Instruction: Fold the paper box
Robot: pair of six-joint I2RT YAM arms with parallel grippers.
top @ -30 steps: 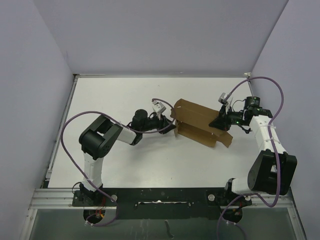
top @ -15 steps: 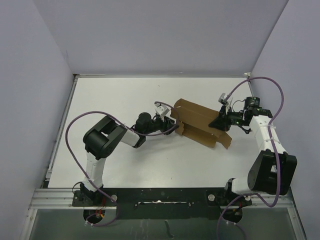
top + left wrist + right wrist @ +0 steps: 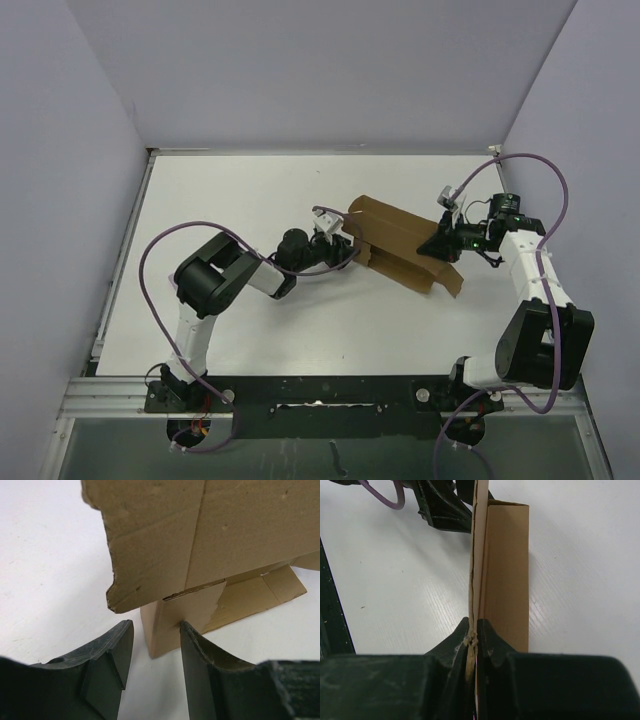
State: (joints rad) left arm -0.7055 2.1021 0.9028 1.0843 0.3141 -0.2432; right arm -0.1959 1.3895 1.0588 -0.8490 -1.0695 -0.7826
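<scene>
Jaws of the left arm (image 3: 215,280): black, part open, gripping nothing. Its two fingers (image 3: 112,650) stand either side of the near corner of a low flap of the paper box (image 3: 210,540), a plain brown corrugated cardboard carton, half-formed, with loose flaps; whether they touch that flap cannot be told. Jaws of the right arm (image 3: 540,280): closed tight on a thin upright edge of the same carton, the board pinched between the fingertips (image 3: 490,640). Location of carton: on the white table (image 3: 250,190), right of centre, between the two arms, its long body slanting from upper left to lower right in the overhead view. One panel is raised and the lower flaps lie out on the table toward the near side. Accessories: purple cable (image 3: 527,155) looped at each arm. Surround: pale lilac walls (image 3: 300,70) on three sides.
</scene>
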